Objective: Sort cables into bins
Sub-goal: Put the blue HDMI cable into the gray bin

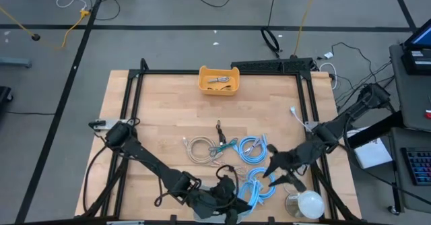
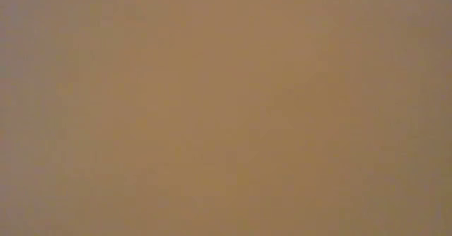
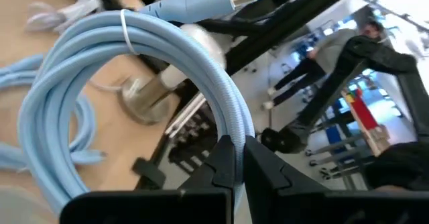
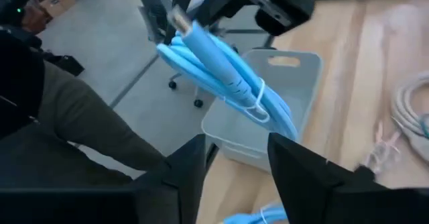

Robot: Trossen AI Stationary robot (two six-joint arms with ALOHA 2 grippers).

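Light-blue cable [image 3: 201, 83], coiled and tied with a white band, is pinched in the left gripper [image 3: 238, 160], whose jaws press together on one strand. Its gold plug carries white lettering on the blue housing, too blurred to read. In the high view this gripper [image 1: 229, 193] sits at the near edge of the bench [image 1: 168, 117], over the pale grey bin [image 4: 281, 93]; the right wrist view shows the coil hanging above that bin. The right gripper [image 1: 275, 172] hovers just right of it, near the white dome [image 1: 310, 203], its jaws spread and holding nothing. More light-blue coils [image 1: 252, 149] and a beige coil [image 1: 199, 149] lie mid-bench. The orange-yellow bin [image 1: 218, 81] stands at the far edge with a thin cable inside. The low view shows only a brown blur.
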